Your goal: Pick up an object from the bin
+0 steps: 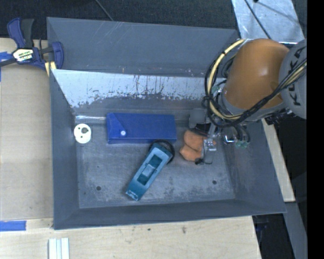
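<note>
Gripper [207, 154] is low over the floor at the right end of the bin [151, 42], hard against the right side of an orange lumpy thing [189, 147]. Can't tell whether it's spread or pressed together: the tip is just a small dark-and-metal shape, and the wrist's orange cover [256, 72] and cable loops [218, 99] crowd in from above. Can't confirm contact or a pinch. The orange thing's right edge is hidden behind the gripper

The orange thing reads as two rounded lobes, one above the other; what it is I can't make out. It lies on the floor right of centre, just beside the dark rounded end of a teal-blue elongated gadget [148, 170]. The gadget lies diagonally, its other end toward the near wall

A flat dark-blue box [141, 127] lies lengthwise along the back of the floor, close above the gadget; touching or not is unclear. A white round piece [82, 133] sits left of the box, apart from it

Grey blocky shape [197, 116] just above the orange thing, partly covered by the wrist: robot part or loose item, can't tell
</note>
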`<action>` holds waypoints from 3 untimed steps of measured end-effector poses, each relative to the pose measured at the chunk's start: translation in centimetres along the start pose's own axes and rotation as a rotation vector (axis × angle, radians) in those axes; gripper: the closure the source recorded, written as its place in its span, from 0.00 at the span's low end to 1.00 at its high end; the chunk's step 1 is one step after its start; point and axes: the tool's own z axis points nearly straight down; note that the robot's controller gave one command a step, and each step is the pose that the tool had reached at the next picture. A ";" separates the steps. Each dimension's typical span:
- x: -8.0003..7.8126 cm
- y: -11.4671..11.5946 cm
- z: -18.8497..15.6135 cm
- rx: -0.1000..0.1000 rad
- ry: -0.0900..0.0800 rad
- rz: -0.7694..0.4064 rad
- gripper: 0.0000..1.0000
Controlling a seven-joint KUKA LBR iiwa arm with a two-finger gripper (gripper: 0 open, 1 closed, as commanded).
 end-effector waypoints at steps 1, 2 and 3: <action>-0.2 0.0 -0.5 0.000 -0.008 -0.001 0.00; -1.6 -1.4 3.1 0.001 -0.014 -0.072 0.00; -1.9 -2.6 7.4 0.000 -0.009 -0.054 0.00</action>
